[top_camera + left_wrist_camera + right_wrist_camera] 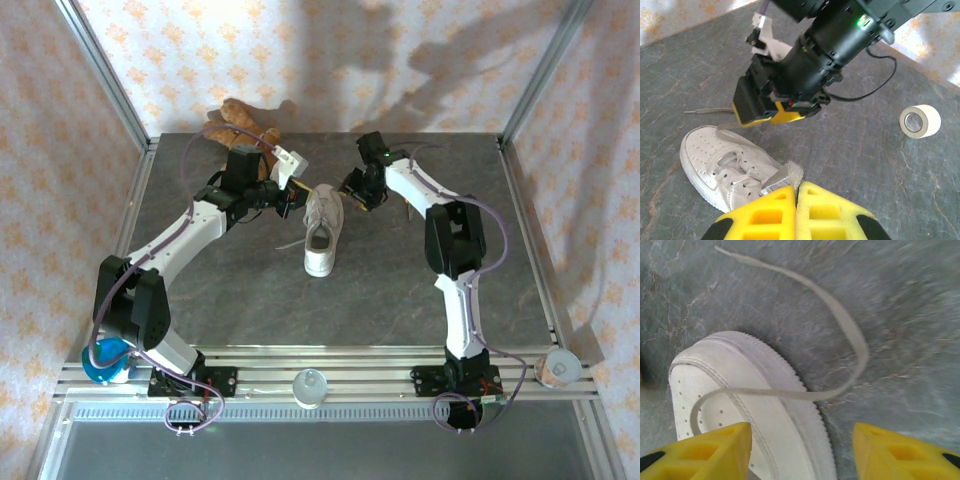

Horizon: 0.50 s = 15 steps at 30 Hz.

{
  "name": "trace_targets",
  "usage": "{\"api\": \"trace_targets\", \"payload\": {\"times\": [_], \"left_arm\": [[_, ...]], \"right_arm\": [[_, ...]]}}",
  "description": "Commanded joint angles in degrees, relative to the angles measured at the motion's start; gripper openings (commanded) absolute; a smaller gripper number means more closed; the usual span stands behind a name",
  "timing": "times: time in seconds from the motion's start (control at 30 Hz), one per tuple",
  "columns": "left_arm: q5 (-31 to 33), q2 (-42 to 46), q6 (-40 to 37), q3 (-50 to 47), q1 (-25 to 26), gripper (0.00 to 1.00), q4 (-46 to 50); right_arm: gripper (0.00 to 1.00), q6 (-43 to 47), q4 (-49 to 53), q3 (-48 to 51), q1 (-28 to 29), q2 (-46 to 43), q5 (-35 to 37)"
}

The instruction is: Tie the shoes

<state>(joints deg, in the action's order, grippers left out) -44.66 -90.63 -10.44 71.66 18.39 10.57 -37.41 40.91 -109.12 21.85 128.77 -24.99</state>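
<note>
Though clamping flat white lace [785, 176] with left jaws, right jaws apart: small white low-top sneaker [319, 235] unknotted, tying ahead.

Dark grey marbled table [400, 290], metal rails along its edges. White sneaker [320, 228] flat on its sole around table's middle, nearer far edge, toe toward far edge, heel toward near edge. One lace [840, 315] off the toe, curling loose across bare surface just beside it. Thin lace tip [696, 111] flat on table, near the shoe. Brown teddy bear [238, 113] at far edge, toward far left corner. Tape roll [920, 121] on grey surface, well apart from sneaker.
</note>
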Motion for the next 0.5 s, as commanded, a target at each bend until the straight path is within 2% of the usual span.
{"api": "trace_targets", "payload": {"times": [0.0,0.2,0.33,0.4,0.47], "left_arm": [[0.46,-1.38,-1.33,2.1,0.22,0.0,1.63],[0.71,-1.92,-2.56,3.06,0.33,0.0,3.44],[0.81,-1.85,-2.92,3.14,0.41,0.0,3.67],[0.72,-1.98,-2.84,3.15,0.5,0.0,3.67],[0.72,-1.95,-2.85,3.05,0.58,0.0,3.67]], "right_arm": [[0.55,-1.42,0.17,-4.96,2.38,3.03,-2.05],[0.55,-1.48,-0.44,-6.98,3.16,4.31,-2.59],[0.5,-1.0,-0.05,-7.25,3.51,4.21,-2.85],[0.44,-0.67,-0.35,-6.67,3.68,3.51,-2.51],[0.33,-0.47,-1.54,-5.59,3.91,2.61,-2.52]]}}
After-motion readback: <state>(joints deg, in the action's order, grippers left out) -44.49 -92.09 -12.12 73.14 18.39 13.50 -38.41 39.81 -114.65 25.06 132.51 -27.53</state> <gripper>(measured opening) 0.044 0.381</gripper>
